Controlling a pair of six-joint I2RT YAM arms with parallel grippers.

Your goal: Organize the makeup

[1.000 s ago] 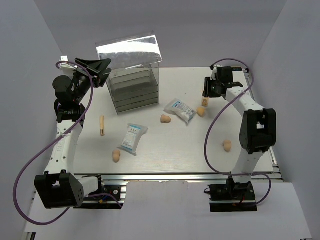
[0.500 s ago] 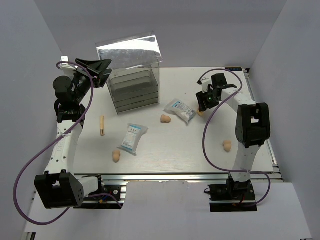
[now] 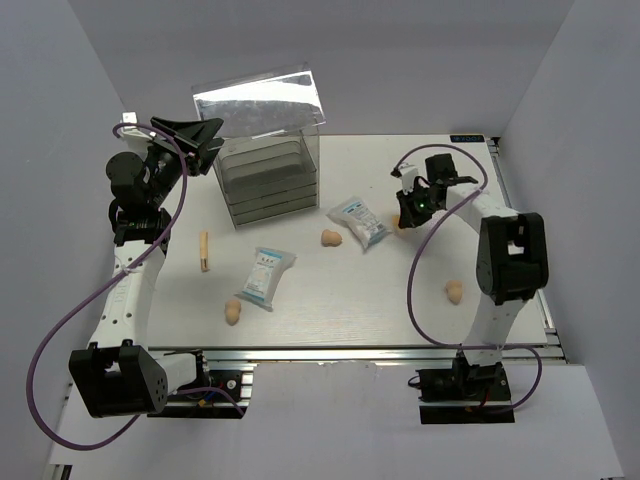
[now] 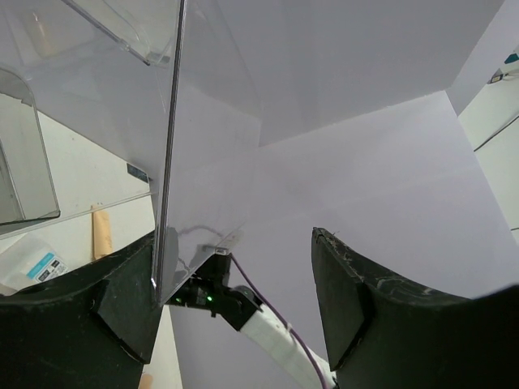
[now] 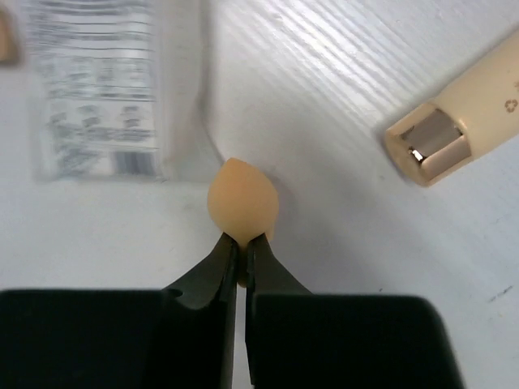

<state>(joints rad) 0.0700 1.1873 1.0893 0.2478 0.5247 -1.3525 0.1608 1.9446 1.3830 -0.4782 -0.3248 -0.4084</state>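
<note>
My right gripper is shut on a peach egg-shaped sponge that rests on the table, just beside a white-and-blue packet. The tan cone tube lies close to its right. From above, the right gripper is next to that packet. A second packet, three more sponges and the thin tan stick lie loose on the table. My left gripper is open and empty, raised beside the drawer box's left side.
The clear plastic drawer box stands at the back left; its clear wall fills the left of the left wrist view, right against my left finger. Grey walls enclose the table on three sides.
My right gripper has moved left and nearer from the cone tube to the sponge beside the packet and shut on it. The left arm has not moved.
</note>
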